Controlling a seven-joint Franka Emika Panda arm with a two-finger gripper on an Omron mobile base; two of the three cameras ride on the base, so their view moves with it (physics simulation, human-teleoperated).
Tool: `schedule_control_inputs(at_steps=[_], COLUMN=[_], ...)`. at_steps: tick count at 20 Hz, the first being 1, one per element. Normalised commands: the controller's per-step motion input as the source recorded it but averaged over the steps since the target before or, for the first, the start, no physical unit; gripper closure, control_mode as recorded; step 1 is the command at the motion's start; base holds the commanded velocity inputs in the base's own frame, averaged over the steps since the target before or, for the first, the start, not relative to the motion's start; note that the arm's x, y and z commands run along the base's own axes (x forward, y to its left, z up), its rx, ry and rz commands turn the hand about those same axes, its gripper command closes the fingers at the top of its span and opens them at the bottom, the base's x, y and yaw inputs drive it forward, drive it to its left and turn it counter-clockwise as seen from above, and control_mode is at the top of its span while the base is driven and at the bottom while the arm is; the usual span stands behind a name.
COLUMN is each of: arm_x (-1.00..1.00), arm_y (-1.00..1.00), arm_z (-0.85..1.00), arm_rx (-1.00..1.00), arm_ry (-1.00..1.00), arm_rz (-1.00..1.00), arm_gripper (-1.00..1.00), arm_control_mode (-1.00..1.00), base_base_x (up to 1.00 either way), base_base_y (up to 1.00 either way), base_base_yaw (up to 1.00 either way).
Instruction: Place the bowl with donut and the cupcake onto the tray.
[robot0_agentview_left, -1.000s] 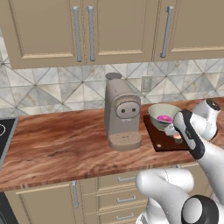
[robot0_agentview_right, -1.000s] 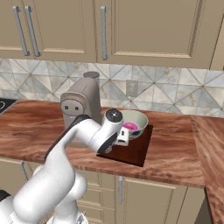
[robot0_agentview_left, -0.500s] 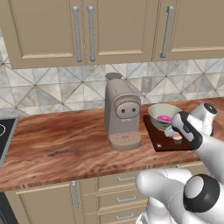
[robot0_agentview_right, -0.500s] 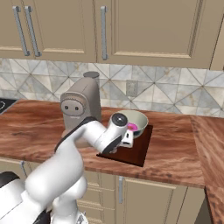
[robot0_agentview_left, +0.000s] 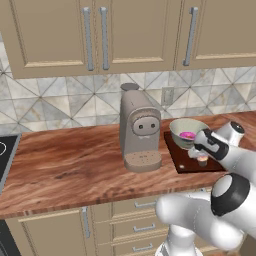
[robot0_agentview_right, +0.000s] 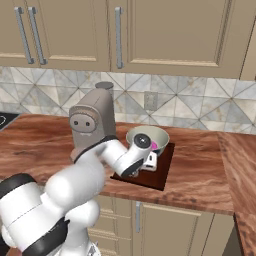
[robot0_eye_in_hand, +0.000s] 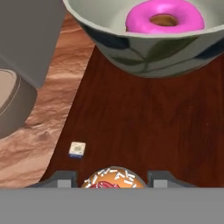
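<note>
The grey-green bowl (robot0_eye_in_hand: 148, 57) stands on the far part of the dark reddish-brown tray (robot0_eye_in_hand: 131, 122), with the pink donut (robot0_eye_in_hand: 165, 17) lying inside it. My gripper (robot0_eye_in_hand: 112, 179) is shut on the cupcake (robot0_eye_in_hand: 114, 177), whose sprinkled top shows between the two fingertips (robot0_eye_in_hand: 65, 178), low over the tray's near half. From the left base, the cupcake (robot0_agentview_left: 202, 160) sits under my gripper (robot0_agentview_left: 201, 153) at the front of the tray (robot0_agentview_left: 180, 159), just before the bowl (robot0_agentview_left: 186, 129). From the right base, my gripper (robot0_agentview_right: 150, 161) is beside the bowl (robot0_agentview_right: 145, 136); the cupcake is hidden there.
A tall beige coffee machine (robot0_agentview_left: 140, 130) stands on the wood-grain counter (robot0_agentview_left: 70, 165) just left of the tray. A tiny white cube (robot0_eye_in_hand: 77, 149) lies at the tray's left edge. Wall cabinets (robot0_agentview_left: 100, 35) hang above, and a black stovetop corner (robot0_agentview_left: 4, 155) is at far left.
The arm's elbow has swung outward. The hand with the cupcake has stayed over the tray's front, sinking slightly. Bowl and donut have not moved.
</note>
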Motion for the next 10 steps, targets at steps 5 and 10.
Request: schedule_control_inputs(at_steps=[5,10], arm_x=[0.18,0.15], arm_y=[-0.16,-0.17], arm_z=[-0.3,-0.23], arm_rx=[0.0,0.0], arm_ry=[0.0,0.0], arm_rz=[0.0,0.0], arm_gripper=[1.0,1.0], arm_control_mode=[-1.0,-1.0], base_base_x=[0.0,0.0], base_base_y=[0.0,0.0], base_base_yaw=[0.0,0.0])
